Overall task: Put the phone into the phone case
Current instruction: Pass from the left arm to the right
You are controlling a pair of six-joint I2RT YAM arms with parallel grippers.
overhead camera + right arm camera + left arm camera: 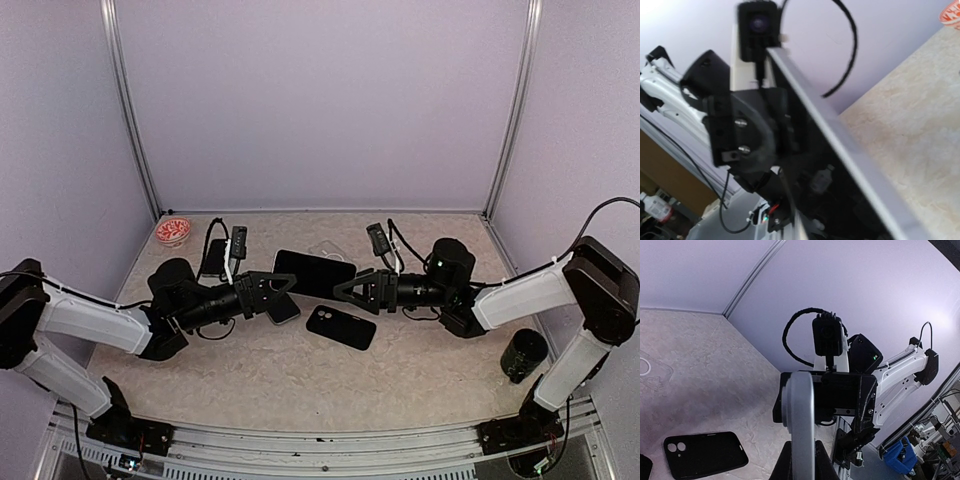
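Bowl (173, 231) and cylinder (524, 354) sat at opposite sides of a speckled table (420, 385).
The red-and-white bowl stood in the far left corner, just beside a metal post (130, 110). The black cylinder stood upright near the right edge, well apart from it. Pale lilac walls (320, 100) enclosed three sides, and a blue bin (897, 455) showed beyond the table.

Lilac walls (320, 100) w/ alu corner posts (130, 110), beige mottled tabletop (420, 380).

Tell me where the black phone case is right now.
In the top view, the black rectangular phone case lies flat on the beige table, just right of centre, on the near side of the held black-screened phone.
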